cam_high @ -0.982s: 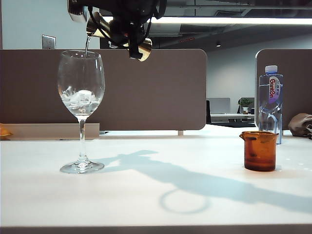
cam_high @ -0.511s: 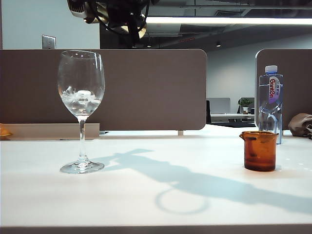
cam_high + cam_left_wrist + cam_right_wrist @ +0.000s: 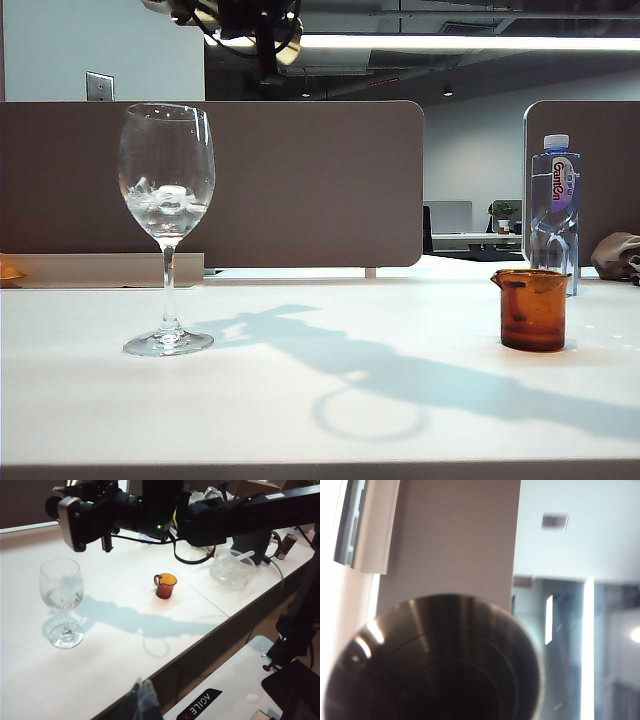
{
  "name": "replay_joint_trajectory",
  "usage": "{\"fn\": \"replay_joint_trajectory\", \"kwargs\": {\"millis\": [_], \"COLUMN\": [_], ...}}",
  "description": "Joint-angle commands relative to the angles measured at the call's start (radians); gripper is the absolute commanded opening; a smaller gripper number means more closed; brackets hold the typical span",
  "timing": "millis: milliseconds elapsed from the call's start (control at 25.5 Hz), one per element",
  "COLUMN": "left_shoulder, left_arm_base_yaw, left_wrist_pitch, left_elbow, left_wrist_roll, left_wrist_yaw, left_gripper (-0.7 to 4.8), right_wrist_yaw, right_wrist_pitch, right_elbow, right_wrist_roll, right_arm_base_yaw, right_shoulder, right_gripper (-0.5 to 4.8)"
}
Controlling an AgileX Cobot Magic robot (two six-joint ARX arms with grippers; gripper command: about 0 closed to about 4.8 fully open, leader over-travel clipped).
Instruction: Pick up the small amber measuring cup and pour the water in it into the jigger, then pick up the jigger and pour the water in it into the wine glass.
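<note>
Jigger [image 3: 432, 662]: shiny metal cup, round mouth, smooth inside with ring lines, clenched in right claw [image 3: 262, 25] high above wine glass [image 3: 166, 225]. Wine glass: clear, rounded bowl, thin stem, round foot, ice cubes inside, on white worktop [image 3: 300, 400]. Amber measuring cup [image 3: 532, 309]: brown see-through glass, pouring lip, near plastic bottle [image 3: 555, 210] labelled "Ganten". Left claw [image 3: 142, 700]: blurry, shut and empty.

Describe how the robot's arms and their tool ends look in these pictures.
The right arm is matte black and boxy, with black cables looping under it, a small green light and a grey camera block near the right tool. The left tool shows only dark, blurred finger tips.
</note>
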Motion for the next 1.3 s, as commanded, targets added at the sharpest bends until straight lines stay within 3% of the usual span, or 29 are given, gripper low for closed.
{"fn": "replay_joint_trajectory", "kwargs": {"millis": [39,196,314,393,550,904,1022,1297], "left_shoulder": [0.001,0.001,0.001,0.001,0.001,0.001,0.001,0.001], "left_arm_base_yaw": [0.001,0.001,0.001,0.001,0.001,0.001,0.001,0.001], "left_wrist_pitch": [-0.003,-0.003,-0.003,-0.003,-0.003,-0.003,-0.003,-0.003], "left_elbow": [0.003,0.003,0.003,0.003,0.003,0.003,0.003,0.003], "left_wrist_roll": [0.001,0.001,0.001,0.001,0.001,0.001,0.001,0.001], "left_wrist_yaw": [0.003,0.003,0.003,0.003,0.003,0.003,0.003,0.003], "left_gripper": [-0.02,-0.02,-0.02,-0.02,-0.02,-0.02,-0.02,-0.02], "right_wrist_yaw": [0.079,0.120,0.117,0.088,0.048,-0.111,-0.126,-0.167], "right_wrist_pitch": [0.010,-0.063,0.001,0.042,0.133,0.488,0.595,0.669], "right_elbow": [0.006,-0.018,-0.188,-0.346,-0.505,-0.757,-0.802,-0.810], "right_wrist_roll": [0.240,0.501,0.724,0.973,1.197,1.465,1.512,1.523], "right_arm_base_yaw": [0.003,-0.003,-0.014,-0.043,-0.080,-0.130,-0.148,-0.168], "right_shoulder": [-0.010,-0.043,-0.132,-0.211,-0.266,-0.266,-0.233,-0.098], "right_gripper": [-0.05,-0.05,-0.05,-0.05,-0.05,-0.05,-0.05,-0.04]}}
